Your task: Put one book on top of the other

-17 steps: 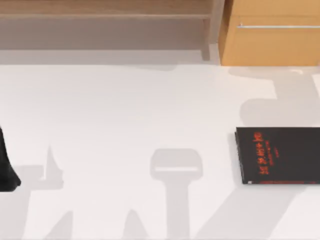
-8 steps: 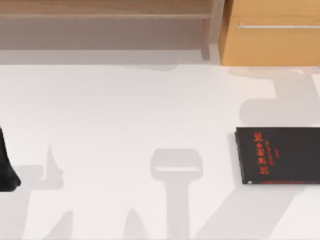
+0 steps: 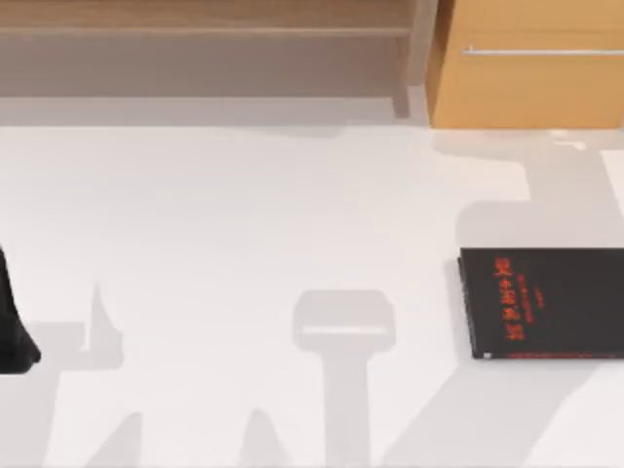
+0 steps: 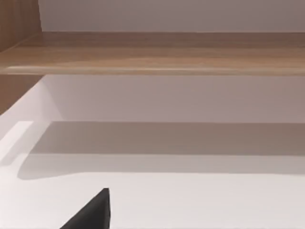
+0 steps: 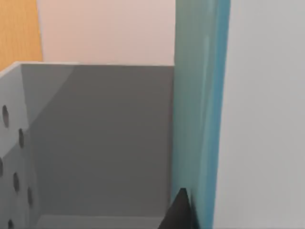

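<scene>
The white tabletop (image 3: 244, 214) spreads across the top view, backed by a low wooden shelf (image 3: 205, 29) at the far left and middle and an orange-brown cabinet (image 3: 526, 88) with a silver handle at the far right. The thin black book (image 3: 542, 302) with red lettering lies flat near the right edge, its red line along the near side. The left arm (image 3: 12, 322) sits parked at the left edge; whether its hand is wide or narrow cannot be told. In the right wrist view the teal book (image 5: 200, 114) stands upright and close, a dark fingertip (image 5: 180, 212) of the right hand against its cover, with a grey perforated box (image 5: 95, 143) behind; the grip itself cannot be told
</scene>
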